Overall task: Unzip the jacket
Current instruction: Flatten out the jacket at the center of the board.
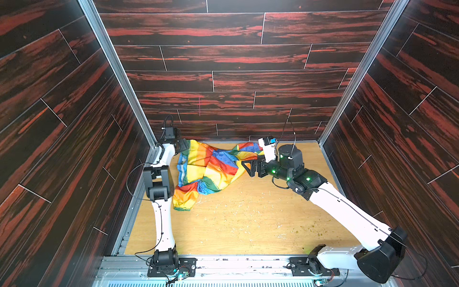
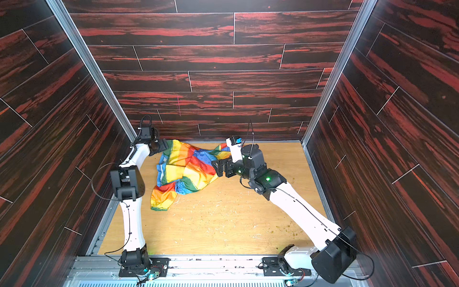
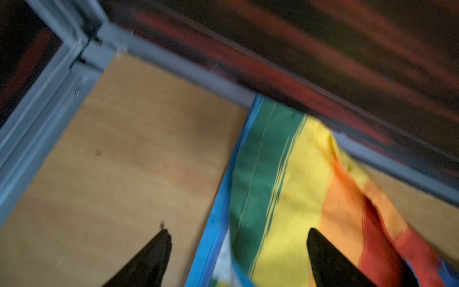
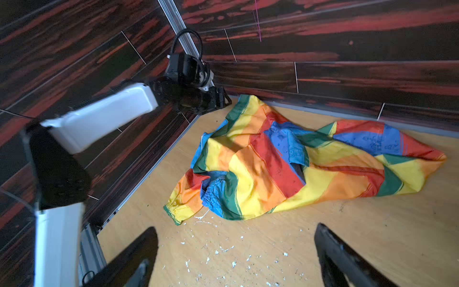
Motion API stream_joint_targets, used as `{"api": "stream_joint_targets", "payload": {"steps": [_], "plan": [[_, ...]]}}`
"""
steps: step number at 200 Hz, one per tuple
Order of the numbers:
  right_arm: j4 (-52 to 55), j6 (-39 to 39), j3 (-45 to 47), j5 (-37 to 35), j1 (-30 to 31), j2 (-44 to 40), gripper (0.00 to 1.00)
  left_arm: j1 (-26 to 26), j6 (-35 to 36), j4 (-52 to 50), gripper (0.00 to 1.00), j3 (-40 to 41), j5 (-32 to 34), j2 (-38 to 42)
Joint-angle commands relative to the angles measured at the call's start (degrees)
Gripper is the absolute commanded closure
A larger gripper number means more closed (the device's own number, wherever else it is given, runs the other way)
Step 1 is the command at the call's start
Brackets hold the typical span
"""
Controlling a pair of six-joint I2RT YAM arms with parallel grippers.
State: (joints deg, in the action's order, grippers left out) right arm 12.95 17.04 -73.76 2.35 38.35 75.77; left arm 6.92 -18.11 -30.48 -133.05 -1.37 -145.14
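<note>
The rainbow-striped jacket (image 1: 208,171) (image 2: 188,171) lies crumpled on the wooden floor at the far left, near the back wall. Among the folds I cannot make out its zipper. My left gripper (image 1: 182,146) (image 2: 162,145) is in the far left corner, at the jacket's blue-edged hem. In the left wrist view it (image 3: 238,231) is open, with the blue edge and green stripe of the jacket (image 3: 285,186) between its fingers. My right gripper (image 1: 248,167) (image 2: 218,167) is open at the jacket's right side. In the right wrist view it (image 4: 236,228) frames bare floor short of the jacket (image 4: 285,169).
Dark red wood-patterned walls (image 1: 223,74) enclose the floor on three sides, with metal rails (image 1: 119,72) at the corners. White crumbs and dark specks (image 4: 223,251) are scattered on the wooden floor (image 1: 248,218). The left arm (image 4: 104,116) stretches along the left wall.
</note>
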Motion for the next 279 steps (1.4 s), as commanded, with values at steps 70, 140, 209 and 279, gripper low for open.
{"api": "stream_joint_targets", "payload": {"steps": [70,140,209,279], "plan": [[1.2,-0.9,-5.3,0.8,0.3,3.7,0.01,1.9,-3.0,-6.7,0.17,-21.6,-7.2,-14.8],[0.8,-0.2,-5.7,1.5,0.4,5.1,0.01,2.3,-4.7,-6.4,0.25,-21.3,-11.6,-17.5],[1.6,0.3,-5.0,0.8,0.3,5.1,0.02,2.3,-6.1,-4.7,0.42,-21.4,-18.7,-19.0],[2.3,0.8,-4.6,0.0,0.3,5.5,0.03,2.3,-6.5,-4.9,0.95,-21.8,-20.6,-18.4]]}}
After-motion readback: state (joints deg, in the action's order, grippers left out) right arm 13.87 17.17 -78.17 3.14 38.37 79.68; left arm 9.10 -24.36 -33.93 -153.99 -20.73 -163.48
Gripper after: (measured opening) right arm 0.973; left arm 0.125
